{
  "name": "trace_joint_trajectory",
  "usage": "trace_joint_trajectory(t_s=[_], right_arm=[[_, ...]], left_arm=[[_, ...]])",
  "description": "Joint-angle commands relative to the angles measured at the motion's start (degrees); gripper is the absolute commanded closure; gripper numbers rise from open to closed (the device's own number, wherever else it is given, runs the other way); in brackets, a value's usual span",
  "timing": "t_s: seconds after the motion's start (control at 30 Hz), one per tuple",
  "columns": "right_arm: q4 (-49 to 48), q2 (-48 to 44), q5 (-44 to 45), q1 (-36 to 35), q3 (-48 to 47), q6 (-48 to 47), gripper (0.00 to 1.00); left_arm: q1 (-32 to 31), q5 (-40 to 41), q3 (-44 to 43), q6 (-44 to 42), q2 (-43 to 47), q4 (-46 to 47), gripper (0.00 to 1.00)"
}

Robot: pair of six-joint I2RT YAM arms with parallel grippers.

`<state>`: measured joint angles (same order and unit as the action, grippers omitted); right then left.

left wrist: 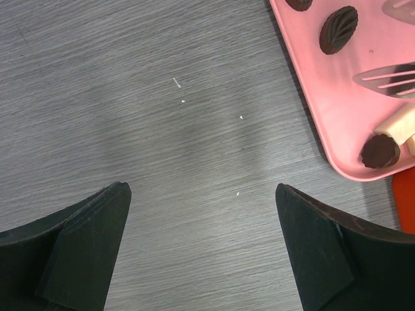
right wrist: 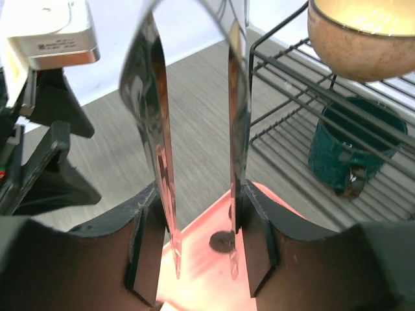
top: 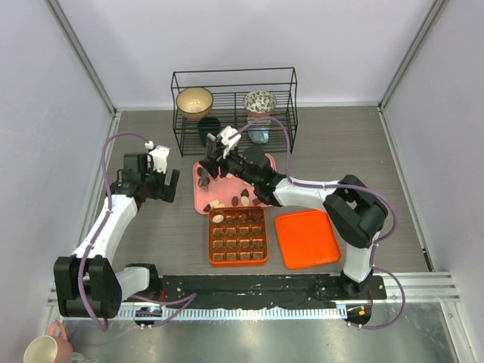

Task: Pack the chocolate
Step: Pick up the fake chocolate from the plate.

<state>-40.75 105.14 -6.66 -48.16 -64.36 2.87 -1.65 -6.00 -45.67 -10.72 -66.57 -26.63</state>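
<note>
The chocolate lies as small dark, tan and cream pieces on the pink tray. A dark leaf-shaped piece, a round dark one and a cream one show in the left wrist view. More pieces fill cells of the orange gridded box. My right gripper is shut on metal tongs, whose blades stand apart over the tray. One dark chocolate lies by the right blade. My left gripper is open over bare table, left of the tray.
An orange lid lies right of the box. Behind the tray stands a black wire rack with a tan bowl, a patterned bowl and a teal mug. A cup stands at the bottom left.
</note>
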Motion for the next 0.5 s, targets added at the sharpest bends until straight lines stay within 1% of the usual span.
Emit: trace_joint_trajectory(t_s=[0.0, 0.07, 0.2, 0.47], right_arm=[[-6.9, 1.5, 1.6, -0.3, -4.3, -2.6, 0.48], [-7.5, 2.8, 2.1, -0.3, -4.5, -2.6, 0.47], [-8.3, 4.9, 2.8, -0.4, -5.5, -4.1, 0.47], [-8.9, 8.8, 3.1, -0.3, -6.8, -3.7, 0.46]], left_arm=[[0.4, 0.4, -2.1, 0.0, 1.4, 0.4, 0.00], [0.4, 0.3, -2.3, 0.2, 1.5, 0.2, 0.00], [0.5, -0.2, -3.3, 0.8, 1.4, -0.6, 0.00], [0.5, -1.0, -5.0, 1.2, 1.6, -1.8, 0.00]])
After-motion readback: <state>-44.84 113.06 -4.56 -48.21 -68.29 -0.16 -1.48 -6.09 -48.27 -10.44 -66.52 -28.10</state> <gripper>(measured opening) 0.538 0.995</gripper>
